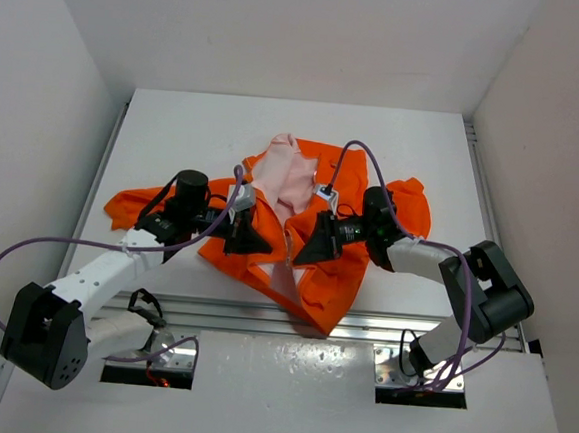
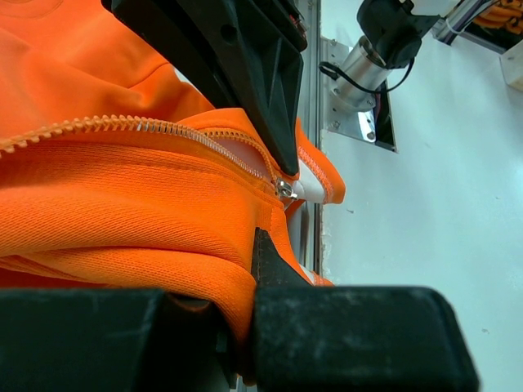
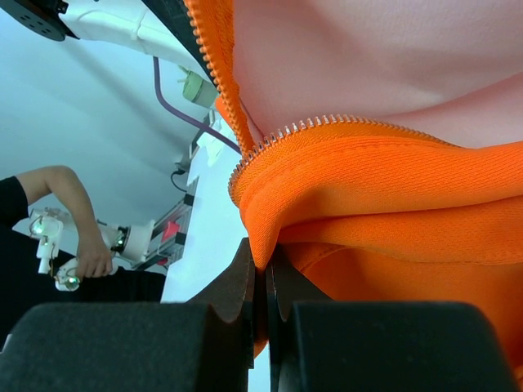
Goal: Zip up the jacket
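The bright orange jacket (image 1: 356,267) lies mid-table, its front open and the pale pink lining (image 1: 292,182) showing. My left gripper (image 1: 253,240) is shut on a fold of the jacket's left front panel (image 2: 122,245); the zipper teeth (image 2: 122,124) run above it to the silver slider (image 2: 284,189) near the hem. My right gripper (image 1: 312,248) is shut on a fold of the right front panel (image 3: 368,212) just below its zipper teeth (image 3: 327,122). Both grippers face each other across the open front.
The table's near edge, a metal rail (image 1: 262,315), runs just under the jacket's hem. White walls (image 1: 40,77) enclose the table on the left, right and back. Purple cables (image 1: 374,168) loop over both arms.
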